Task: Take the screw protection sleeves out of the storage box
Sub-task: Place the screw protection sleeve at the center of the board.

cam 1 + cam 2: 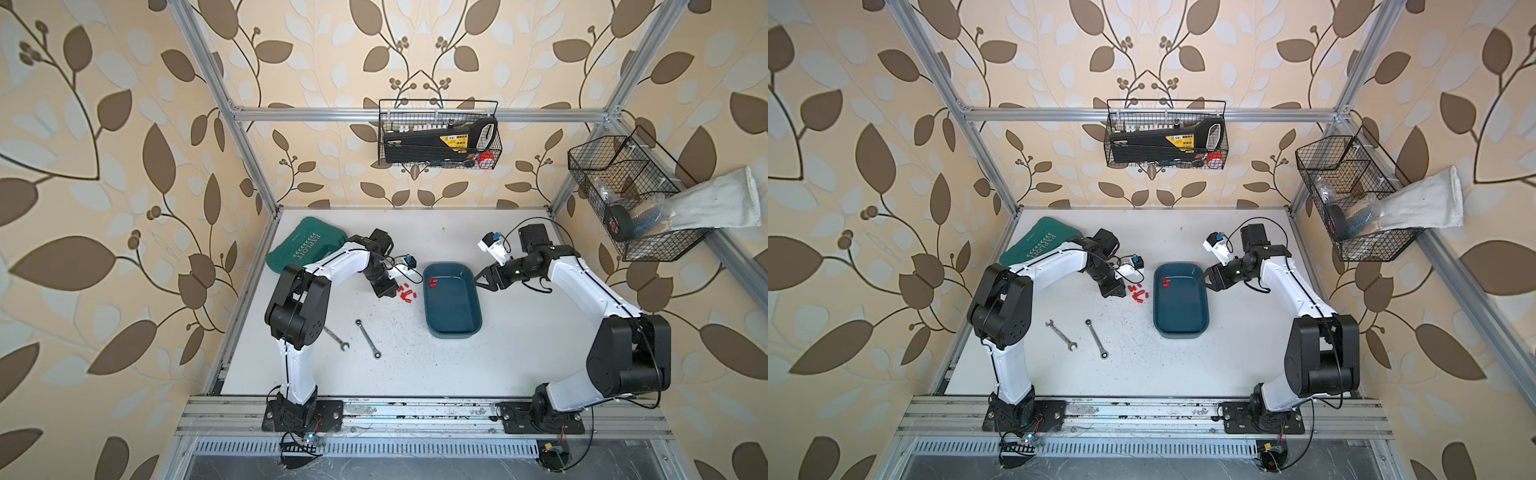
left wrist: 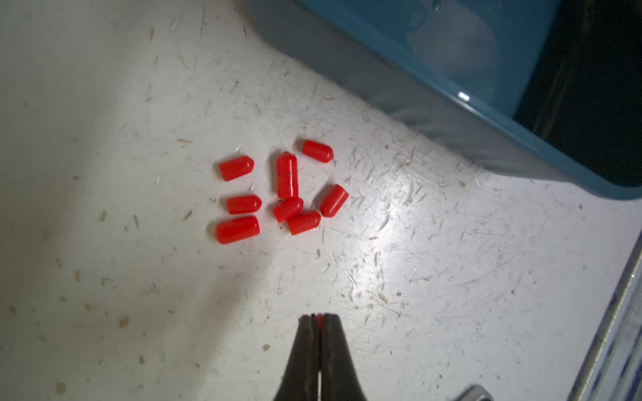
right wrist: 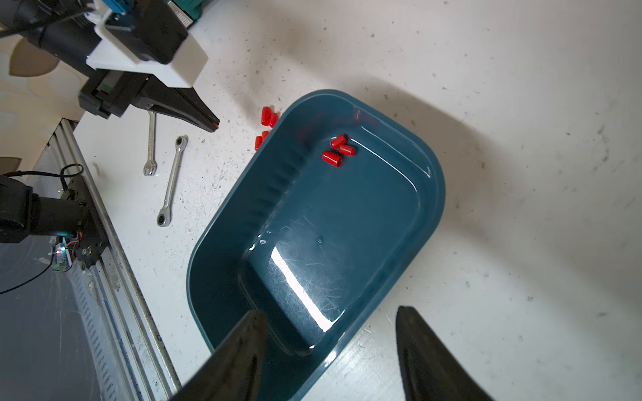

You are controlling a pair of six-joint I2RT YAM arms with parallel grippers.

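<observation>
Screw protection sleeves [image 2: 287, 194] lie in two groups on my white table [image 1: 519, 332]. My left arm covers part of the green tool case [image 1: 305, 245] at the far left corner. The storage box [image 1: 453, 332] sits mid-table, well apart from two wrenches [image 1: 1061, 333] nearer my bases. Eight sleeves lie on the table just beside the box's left wall. Three more [image 3: 337, 151] rest inside at its far end. In the right wrist view that wall hides part of the outside cluster. My right gripper [image 3: 328, 310] is spread wide, one finger over the box's inside, one outside, the rim between them. Only the wrist views show the red: my left gripper [image 2: 319, 317] is clenched on one sleeve, near the cluster.
</observation>
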